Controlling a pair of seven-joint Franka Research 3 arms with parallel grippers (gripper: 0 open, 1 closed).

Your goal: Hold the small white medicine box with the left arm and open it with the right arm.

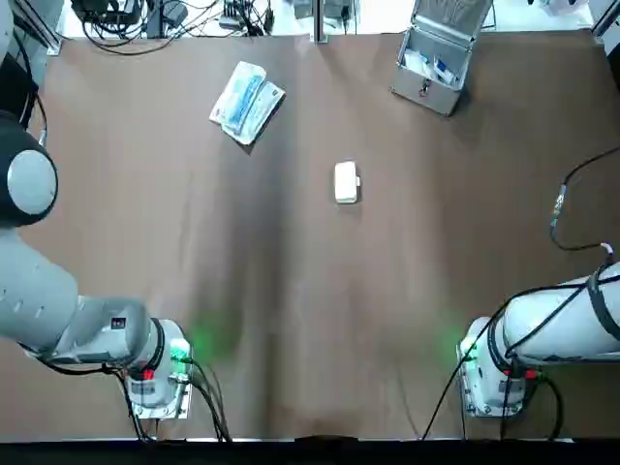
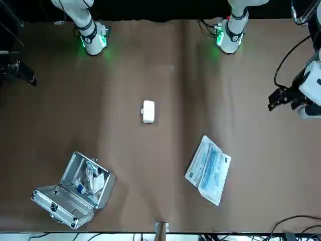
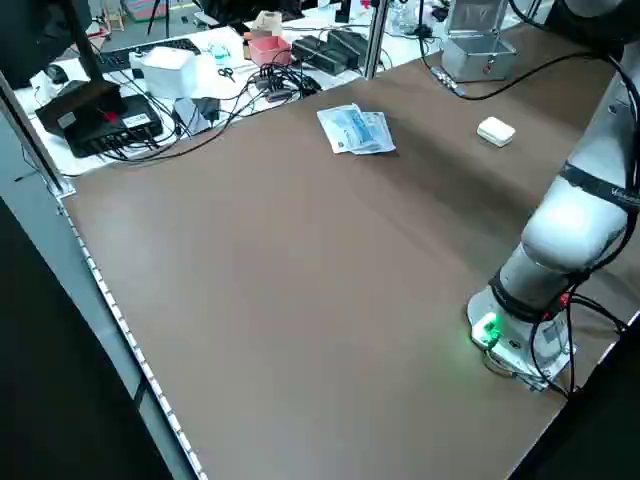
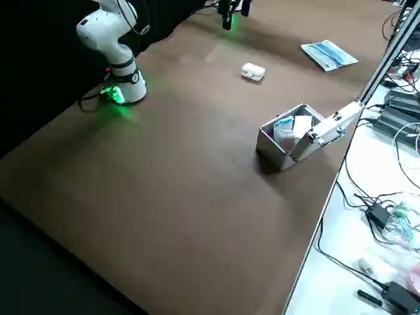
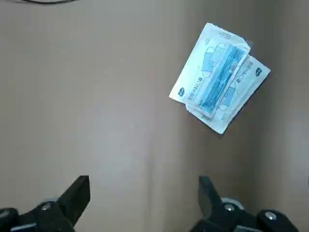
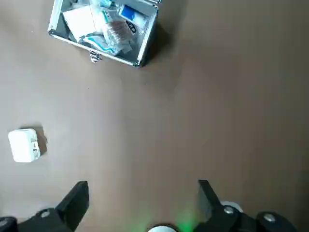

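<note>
White medicine box (image 1: 346,182) lies untouched mid-table, within both arms' reach; left gripper (image 5: 143,183) and right gripper (image 6: 142,185) hover high, fingers apart, ready to descend.

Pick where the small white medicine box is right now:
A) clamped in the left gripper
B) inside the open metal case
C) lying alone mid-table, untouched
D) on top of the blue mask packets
C: the small white medicine box lies on the bare table between the mask packets and the metal case, while the left gripper and right gripper hang open, well clear of it.
</note>
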